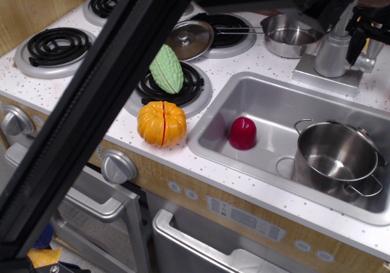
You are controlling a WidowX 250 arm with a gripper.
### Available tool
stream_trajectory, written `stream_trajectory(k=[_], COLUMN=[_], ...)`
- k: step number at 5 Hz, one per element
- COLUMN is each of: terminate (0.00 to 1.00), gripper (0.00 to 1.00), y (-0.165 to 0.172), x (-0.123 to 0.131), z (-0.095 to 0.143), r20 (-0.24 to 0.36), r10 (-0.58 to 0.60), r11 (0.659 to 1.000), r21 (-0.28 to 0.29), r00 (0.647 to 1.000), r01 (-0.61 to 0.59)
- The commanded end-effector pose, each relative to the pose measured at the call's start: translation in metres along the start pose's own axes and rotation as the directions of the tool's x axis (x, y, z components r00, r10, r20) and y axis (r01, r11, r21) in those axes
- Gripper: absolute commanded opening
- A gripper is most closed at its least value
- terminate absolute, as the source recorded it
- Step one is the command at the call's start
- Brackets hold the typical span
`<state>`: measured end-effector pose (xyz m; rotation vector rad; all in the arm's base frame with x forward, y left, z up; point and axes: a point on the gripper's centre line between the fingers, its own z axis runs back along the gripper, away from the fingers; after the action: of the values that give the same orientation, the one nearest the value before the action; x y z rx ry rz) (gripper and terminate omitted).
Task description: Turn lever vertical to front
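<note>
observation.image shows the lever jutting right from the silver faucet column behind the sink. the black gripper sits right at it, fingers around it, grip unclear. a steel pot stands in the sink.

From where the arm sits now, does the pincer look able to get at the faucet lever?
Probably yes. The pincer is already at the lever beside the faucet column, with nothing between them. Whether its jaws are closed on it can't be told.
</note>
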<state>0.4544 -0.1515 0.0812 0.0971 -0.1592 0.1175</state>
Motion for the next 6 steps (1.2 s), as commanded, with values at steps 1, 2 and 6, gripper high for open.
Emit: stream_trajectory(k=[1,2,6], terminate=[0.00,0.00,0.00], gripper=[1.00,1.00,1.00], y=[0.000,0.002,-0.005], x=[0.000,0.005,0.034], z=[0.000,0.002,0.030], r20=[0.000,0.063,0.250], r10=[0.000,0.001,0.025], r11=[1.000,0.999,0.994], r21=[0.000,0.042,0.096], r00=[1.000,0.998,0.968], r01=[0.000,-0.003,-0.051])
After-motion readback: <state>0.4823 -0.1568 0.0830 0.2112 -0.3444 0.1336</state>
